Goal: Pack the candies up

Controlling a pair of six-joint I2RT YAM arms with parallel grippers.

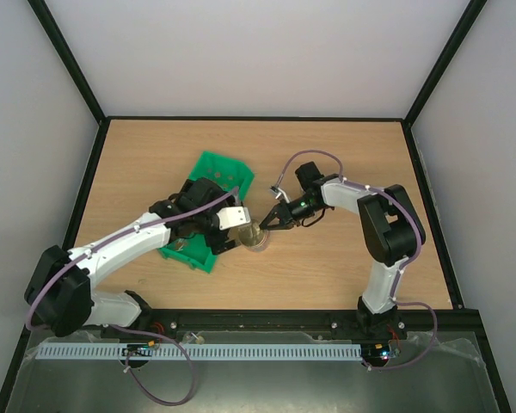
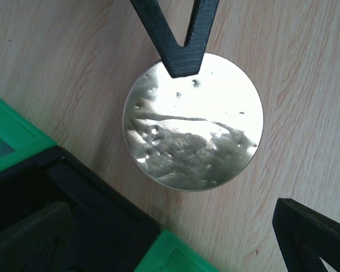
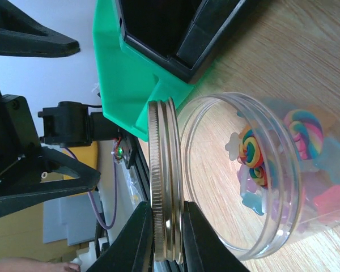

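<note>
- Two fingers (image 3: 137, 241) of the right gripper (image 3: 165, 214) are pinching the metal lid (image 3: 161, 141) at its rim.
- Left gripper (image 2: 235, 139) is hanging wide open above that lid — holding nothing.
- Candies (image 3: 254, 158) are lying inside the clear jar (image 3: 215, 109) beside the green tray (image 3: 116, 85).

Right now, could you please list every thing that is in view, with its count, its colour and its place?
table: one, light wood, under everything
tray: one, green, on the table, left of the jar in the top view
black box: one that I can tell, black, inside the tray
jar: one, clear, on the table beside the tray
candies: several, rainbow swirls, pink, blue and purple, inside the jar
lid: one, silvery metal, at the jar's mouth
left gripper: one, black fingers, open, above the lid
right gripper: one, black fingers, shut on the lid's rim
</note>
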